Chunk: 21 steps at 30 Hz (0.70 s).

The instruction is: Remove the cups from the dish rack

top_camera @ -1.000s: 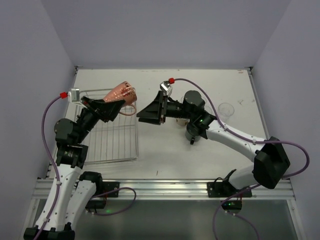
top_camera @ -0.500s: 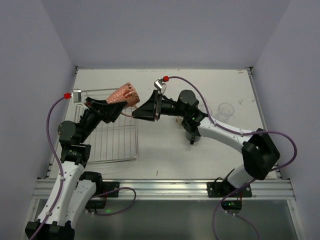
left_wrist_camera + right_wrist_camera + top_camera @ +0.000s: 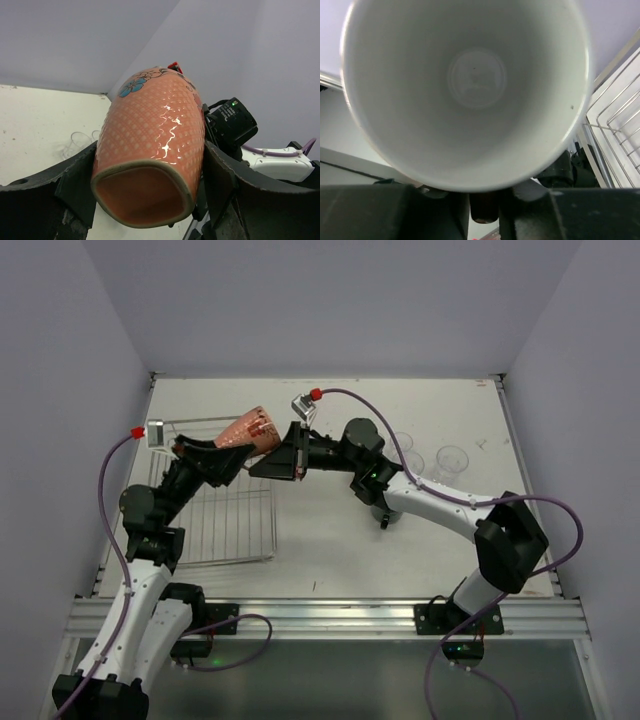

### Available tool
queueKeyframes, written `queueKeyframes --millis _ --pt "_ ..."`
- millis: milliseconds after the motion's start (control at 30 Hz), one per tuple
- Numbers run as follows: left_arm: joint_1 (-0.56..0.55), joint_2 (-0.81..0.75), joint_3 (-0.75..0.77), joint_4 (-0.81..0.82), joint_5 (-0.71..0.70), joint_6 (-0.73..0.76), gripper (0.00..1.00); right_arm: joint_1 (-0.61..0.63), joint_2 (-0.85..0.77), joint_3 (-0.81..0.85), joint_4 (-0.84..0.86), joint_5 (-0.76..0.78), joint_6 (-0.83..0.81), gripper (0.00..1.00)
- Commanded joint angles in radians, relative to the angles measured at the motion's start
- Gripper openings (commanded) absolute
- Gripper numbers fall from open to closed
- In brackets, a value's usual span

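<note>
Pale lilac walls enclose a white table (image 3: 330,540). My left gripper (image 3: 235,447) clamps its fingers on both sides of the orange-red cup (image 3: 252,428), holding it tilted in the air over the far right corner of the dish rack (image 3: 215,530). My right gripper (image 3: 270,464) sits at the cup's white-lined mouth; I cannot tell whether its fingers grip the rim. Some clear glasses (image 3: 452,460) stand on the table, well to the right.
</note>
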<state>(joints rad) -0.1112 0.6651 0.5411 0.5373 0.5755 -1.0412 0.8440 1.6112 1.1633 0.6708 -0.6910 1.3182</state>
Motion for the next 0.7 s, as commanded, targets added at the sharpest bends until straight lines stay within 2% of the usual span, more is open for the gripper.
queueKeyframes --millis 0,100,200,367,400,433,467,533,667 --pt "0.004 -0.004 0.008 0.142 0.017 -0.034 0.0 0.003 0.007 0.05 0.036 0.025 -0.027 0.25" --pt "0.004 0.001 0.005 0.154 0.023 -0.046 0.0 0.001 0.013 0.047 0.044 0.034 -0.031 0.18" --pt "0.004 0.001 -0.003 0.164 0.027 -0.054 0.0 0.001 0.016 0.053 0.033 0.038 -0.054 0.0" --pt "0.004 0.011 -0.012 0.165 0.064 -0.06 0.02 0.001 -0.016 0.038 -0.029 0.062 -0.129 0.0" --pt "0.004 0.017 -0.012 0.168 0.073 -0.065 0.15 0.001 -0.022 0.029 -0.033 0.067 -0.151 0.0" --pt "0.004 0.021 -0.019 0.176 0.081 -0.068 0.35 0.001 -0.034 0.023 -0.033 0.068 -0.158 0.0" --pt "0.004 0.025 -0.024 0.196 0.095 -0.078 0.73 0.0 -0.042 0.013 -0.033 0.071 -0.166 0.0" --pt "0.004 0.027 -0.027 0.199 0.104 -0.076 1.0 0.0 -0.06 -0.007 -0.037 0.076 -0.192 0.0" --pt "0.004 0.005 -0.027 0.162 0.089 -0.051 1.0 -0.008 -0.088 -0.037 -0.062 0.088 -0.221 0.0"
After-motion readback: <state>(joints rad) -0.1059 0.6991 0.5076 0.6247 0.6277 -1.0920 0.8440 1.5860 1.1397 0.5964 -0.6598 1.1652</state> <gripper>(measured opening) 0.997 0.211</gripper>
